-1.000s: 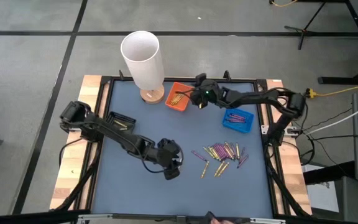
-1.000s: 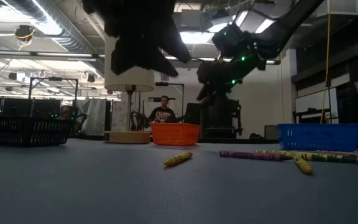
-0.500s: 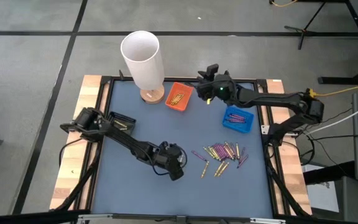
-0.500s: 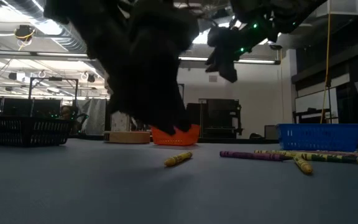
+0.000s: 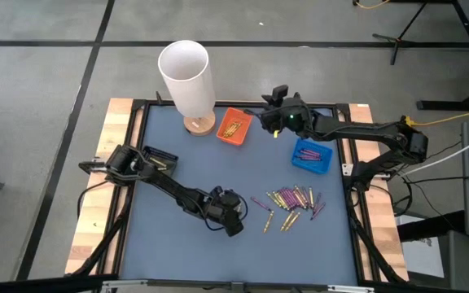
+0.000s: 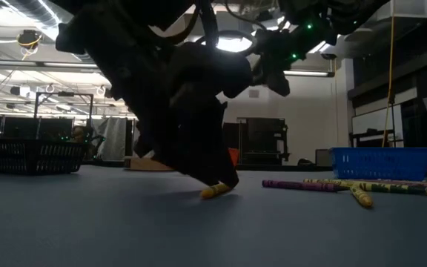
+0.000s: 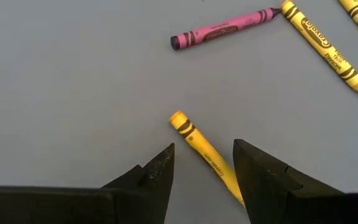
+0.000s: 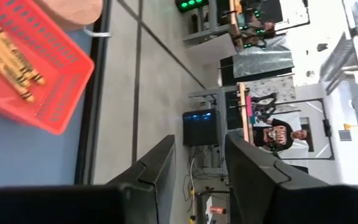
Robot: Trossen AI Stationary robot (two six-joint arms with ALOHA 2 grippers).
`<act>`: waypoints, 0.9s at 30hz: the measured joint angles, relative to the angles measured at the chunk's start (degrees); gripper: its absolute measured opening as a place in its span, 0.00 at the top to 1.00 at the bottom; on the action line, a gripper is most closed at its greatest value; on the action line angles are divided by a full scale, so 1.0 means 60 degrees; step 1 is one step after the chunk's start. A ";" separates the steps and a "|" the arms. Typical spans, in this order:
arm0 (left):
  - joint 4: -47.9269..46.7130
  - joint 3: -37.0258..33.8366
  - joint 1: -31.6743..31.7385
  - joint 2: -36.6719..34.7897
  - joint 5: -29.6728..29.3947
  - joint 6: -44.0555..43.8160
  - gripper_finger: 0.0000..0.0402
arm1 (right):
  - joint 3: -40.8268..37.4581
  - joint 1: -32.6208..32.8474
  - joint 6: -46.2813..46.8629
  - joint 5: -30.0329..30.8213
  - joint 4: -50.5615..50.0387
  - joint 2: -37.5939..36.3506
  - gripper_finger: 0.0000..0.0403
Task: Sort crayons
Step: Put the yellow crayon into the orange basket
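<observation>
On the grey-blue worktop (image 5: 186,163), the left gripper (image 7: 202,163) straddles a yellow crayon (image 7: 205,157) (fingers apart, beside the scattered pile). The right gripper (image 5: 277,98), fingers apart, hovers by the orange tray (image 5: 234,127).

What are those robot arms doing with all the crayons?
They are sorting crayons by colour. The left gripper is down at the table, open around one yellow crayon that lies by itself. The right gripper is up at the far edge, open and empty, between the orange tray of yellow crayons and the blue tray of purple ones. A mixed pile still waits on the mat.
</observation>
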 joint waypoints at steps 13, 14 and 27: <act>-0.0592 0.0016 -0.0007 -0.0007 -0.0023 0.0040 0.63 | 0.0000 0.0000 0.0820 -0.0004 -0.1171 0.0004 0.66; -0.0625 0.0016 -0.0007 -0.0011 -0.0019 0.0040 0.63 | 0.0000 0.0000 0.0820 -0.0006 -0.1203 0.0004 0.66; -0.0785 0.0012 0.0000 -0.0011 -0.0055 0.0019 0.79 | 0.0000 0.0000 0.1373 -0.0007 -0.1384 0.0004 0.66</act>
